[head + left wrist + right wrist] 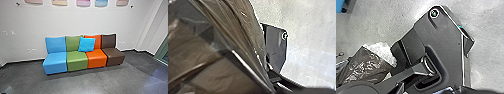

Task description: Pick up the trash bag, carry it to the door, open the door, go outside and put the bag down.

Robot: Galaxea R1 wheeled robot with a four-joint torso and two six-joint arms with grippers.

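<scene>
The trash bag, dark brown and thin enough to let some light through, is close to the camera in the left wrist view, its plastic drawn into long, shiny folds. In the right wrist view the bag appears beside the robot's dark plate, above the grey floor, with something white and crumpled (what it is, I cannot tell) along one edge. As for the left claw and the right claw, I cannot tell whether either is spread, pressed together or pinching the bag.

In the head view, four armless chairs stand in a row along a pale wall: from left to right, a blue chair, a green chair, an orange chair and a brown chair. A bright blue cushion leans, slightly tilted, across the green and orange chairs. Colourful pictures hang above (their tops are cut off), and a greenish frame stands at the far right.
</scene>
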